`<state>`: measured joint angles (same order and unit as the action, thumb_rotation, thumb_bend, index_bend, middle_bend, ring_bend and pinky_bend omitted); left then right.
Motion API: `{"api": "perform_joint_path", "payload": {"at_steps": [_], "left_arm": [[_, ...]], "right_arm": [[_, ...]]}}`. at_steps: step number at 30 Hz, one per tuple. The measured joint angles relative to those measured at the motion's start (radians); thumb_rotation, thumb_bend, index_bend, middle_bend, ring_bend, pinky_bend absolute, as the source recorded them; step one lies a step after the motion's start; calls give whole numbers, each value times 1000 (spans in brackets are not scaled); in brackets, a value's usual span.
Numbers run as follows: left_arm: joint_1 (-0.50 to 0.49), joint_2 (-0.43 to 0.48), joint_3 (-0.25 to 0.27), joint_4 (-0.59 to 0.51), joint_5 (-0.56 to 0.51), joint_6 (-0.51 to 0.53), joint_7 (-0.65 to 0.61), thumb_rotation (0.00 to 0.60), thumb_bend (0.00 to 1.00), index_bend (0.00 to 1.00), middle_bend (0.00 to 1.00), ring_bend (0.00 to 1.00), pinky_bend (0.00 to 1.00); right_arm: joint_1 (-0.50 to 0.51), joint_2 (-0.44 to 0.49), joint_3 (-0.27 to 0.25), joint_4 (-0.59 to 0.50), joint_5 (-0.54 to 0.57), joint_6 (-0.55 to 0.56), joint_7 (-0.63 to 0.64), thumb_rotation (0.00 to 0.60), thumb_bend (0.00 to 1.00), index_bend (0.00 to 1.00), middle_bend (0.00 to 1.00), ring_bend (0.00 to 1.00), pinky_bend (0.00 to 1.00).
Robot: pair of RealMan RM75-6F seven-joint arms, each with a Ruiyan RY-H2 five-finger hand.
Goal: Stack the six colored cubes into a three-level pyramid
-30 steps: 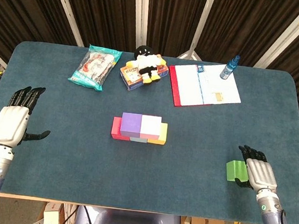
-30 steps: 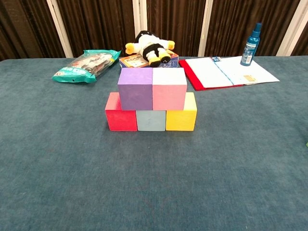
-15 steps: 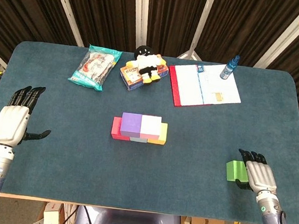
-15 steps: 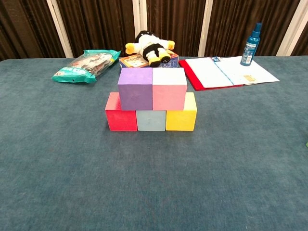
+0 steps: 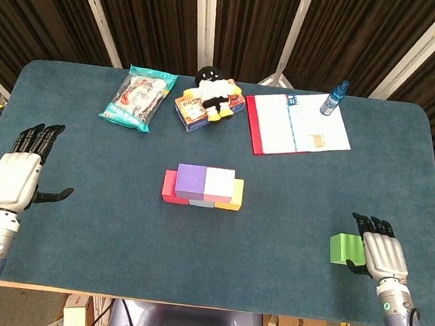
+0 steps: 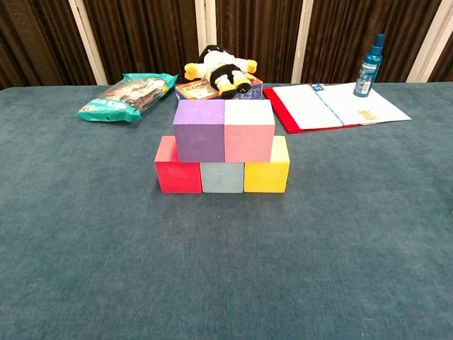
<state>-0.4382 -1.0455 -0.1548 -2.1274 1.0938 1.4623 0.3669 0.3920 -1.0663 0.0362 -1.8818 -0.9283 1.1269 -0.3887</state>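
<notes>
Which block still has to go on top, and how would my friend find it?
Start at the block stack in the middle of the blue table, then look far toward the front corner where the right hand is. The green block sits beside that hand, alone, the only green one and the only one off the stack.

Two cubes (image 6: 224, 130) sit on three cubes (image 6: 222, 176), bottle (image 6: 369, 65) behind-right.

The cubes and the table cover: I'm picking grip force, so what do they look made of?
The stacked cubes, such as the purple cube and yellow cube, look like matte foam or painted wood: flat colour, no glare, slightly soft edges; which one is unclear. The green cube looks alike. The table seems covered in teal felt or short carpet, with a fuzzy, mottled nap.
</notes>
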Motion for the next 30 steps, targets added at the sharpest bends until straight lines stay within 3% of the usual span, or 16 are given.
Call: {"api": "perform_joint_path", "payload": {"at_steps": [8, 14, 20, 30], "left_arm": [[5, -3, -10, 5, -7, -14, 3, 600, 49, 0, 61, 0, 0], [8, -7, -17, 7, -9, -19, 9, 600, 50, 0, 62, 0, 0], [14, -7, -22, 4, -4, -22, 9, 600, 50, 0, 61, 0, 0], [19, -5, -21, -2, 8, -40, 7, 600, 50, 0, 61, 0, 0]], "right_arm": [[4, -11, -13, 22, 23, -27, -17, 600, 277, 0, 143, 0, 0], [13, -39, -16, 63, 40, -49, -24, 600, 276, 0, 339, 118, 0], [20, -77, -14, 108, 44, -57, -26, 600, 276, 0, 437, 213, 0], [11, -52, 14, 46, 2, 0, -7, 600, 277, 0, 441, 217, 0]]}}
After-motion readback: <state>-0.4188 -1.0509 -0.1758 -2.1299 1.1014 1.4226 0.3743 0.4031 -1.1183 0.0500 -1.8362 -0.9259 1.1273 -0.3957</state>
